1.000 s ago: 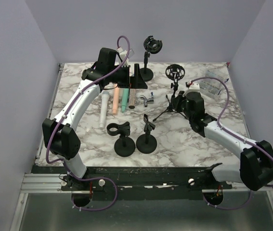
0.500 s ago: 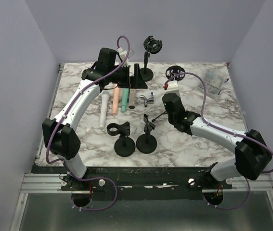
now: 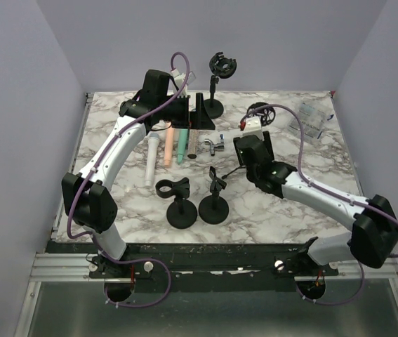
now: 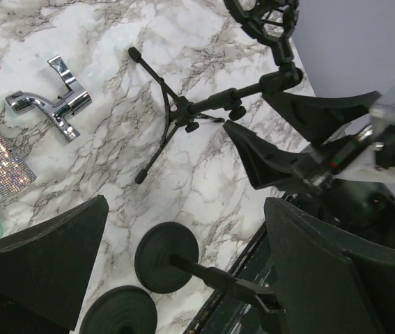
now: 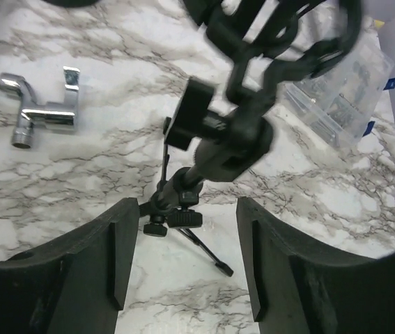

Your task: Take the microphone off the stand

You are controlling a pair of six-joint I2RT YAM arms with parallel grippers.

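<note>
Several microphones lie side by side at the back left: white (image 3: 151,160), peach (image 3: 169,147), mint (image 3: 182,146) and glittery (image 3: 192,142). The black tripod stand (image 5: 218,149) leans, and its shock-mount ring (image 3: 260,112) looks empty. My right gripper (image 5: 187,205) is open, its fingers either side of the stand's lower pole but not touching it; from above this gripper (image 3: 257,131) sits just below the ring. Open as well, my left gripper (image 4: 187,205) hovers past the microphones' far ends (image 3: 191,116), holding nothing.
A chrome pipe fitting (image 3: 216,145) lies between the arms. Two round-base stands (image 3: 182,203) (image 3: 214,200) stand at the front, and another with a shock mount (image 3: 216,84) at the back. A clear plastic box (image 3: 309,121) sits at the back right.
My right arm turned its wrist at the tripod stand and its jaws went from shut to open. The stand's ring shifted slightly. The left arm stayed still.
</note>
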